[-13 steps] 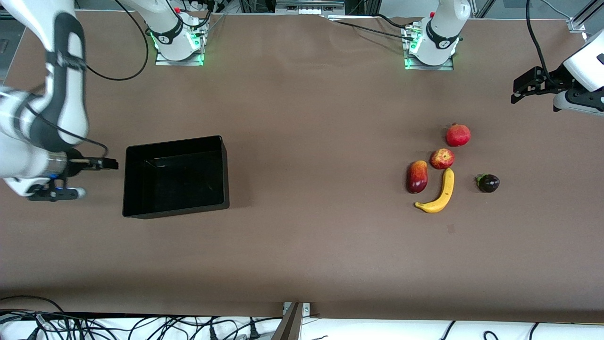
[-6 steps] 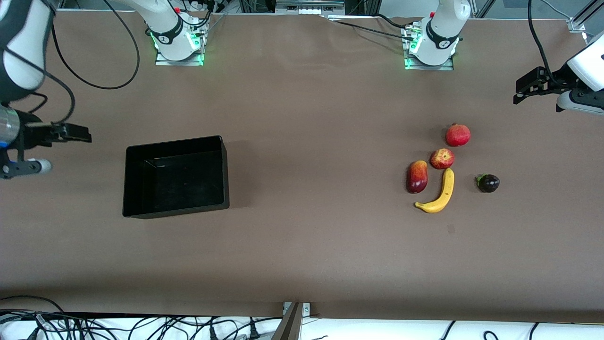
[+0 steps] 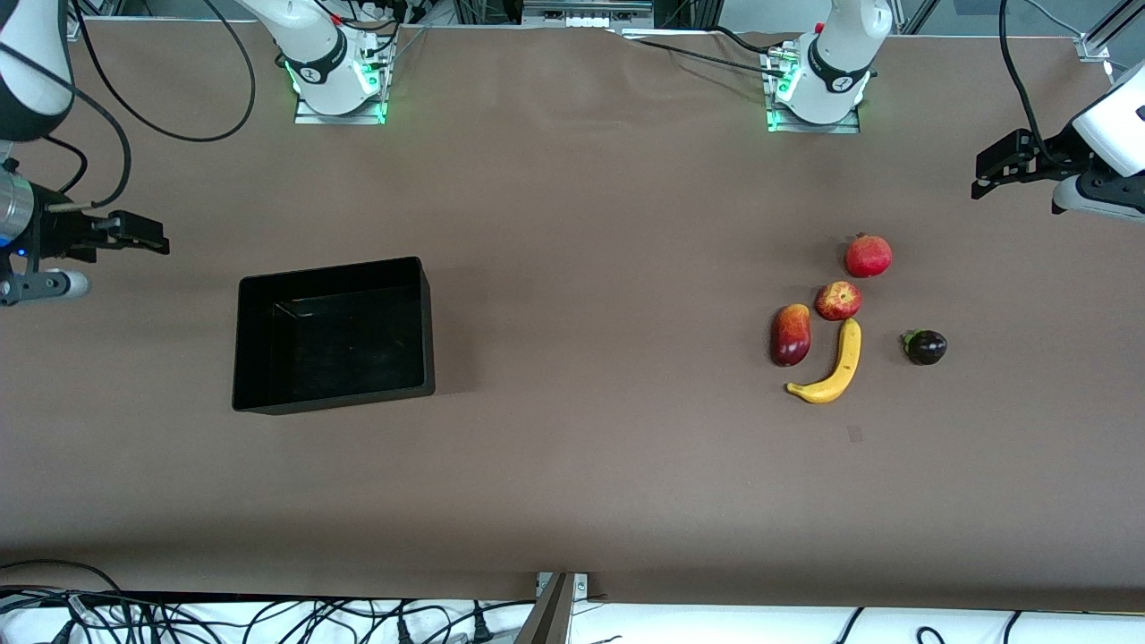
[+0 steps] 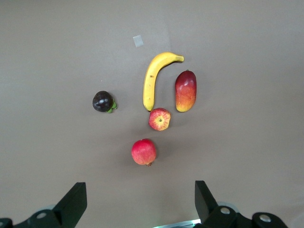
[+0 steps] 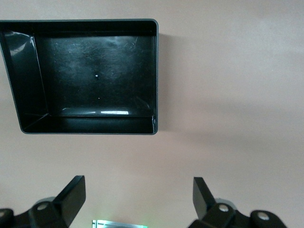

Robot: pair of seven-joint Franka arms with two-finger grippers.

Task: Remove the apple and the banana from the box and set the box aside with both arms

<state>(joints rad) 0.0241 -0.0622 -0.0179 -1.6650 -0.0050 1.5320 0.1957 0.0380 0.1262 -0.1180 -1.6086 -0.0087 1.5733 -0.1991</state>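
Observation:
The black box [image 3: 333, 335] stands empty toward the right arm's end of the table; it also shows in the right wrist view [image 5: 85, 76]. The apple [image 3: 838, 300] and the banana [image 3: 835, 365] lie toward the left arm's end; both show in the left wrist view, the apple [image 4: 160, 119] and the banana [image 4: 154, 78]. My right gripper [image 3: 148, 240] is open and empty, up in the air beside the box at the table's end [image 5: 137, 199]. My left gripper [image 3: 988, 174] is open and empty, high over the table's other end [image 4: 140, 202].
A round red pomegranate [image 3: 869, 256], an oblong red-yellow mango [image 3: 791, 334] and a small dark purple fruit [image 3: 926, 347] lie around the apple and banana. The arm bases [image 3: 335, 76] stand along the table's edge farthest from the front camera. Cables hang past the nearest edge.
My right gripper has risen and drawn away from the box's wall toward the table's end. The left gripper has barely moved. The box and fruits have not moved.

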